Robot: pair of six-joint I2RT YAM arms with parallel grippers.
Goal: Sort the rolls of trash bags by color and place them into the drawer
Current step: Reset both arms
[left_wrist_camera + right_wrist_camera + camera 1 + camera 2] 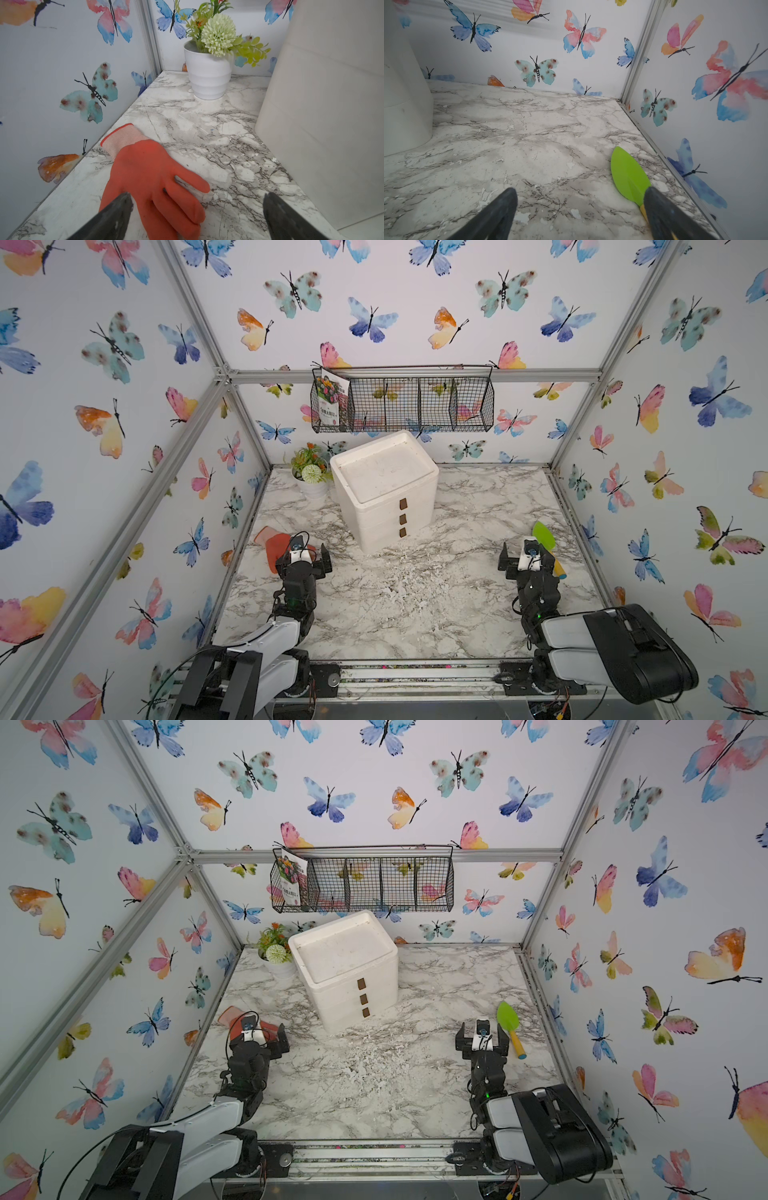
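Note:
No rolls of trash bags show in any view. The white drawer unit stands at the back middle of the marble table, its three drawers with brown handles all pushed in. My left gripper hangs open at the near left, over the fingers of an orange glove, with nothing between its jaws. My right gripper hangs open at the near right, empty, one finger just beside a green-bladed trowel.
The glove lies by the left wall and the trowel by the right wall. A white pot with artificial flowers stands left of the drawer unit. A wire basket holding a seed packet hangs on the back wall.

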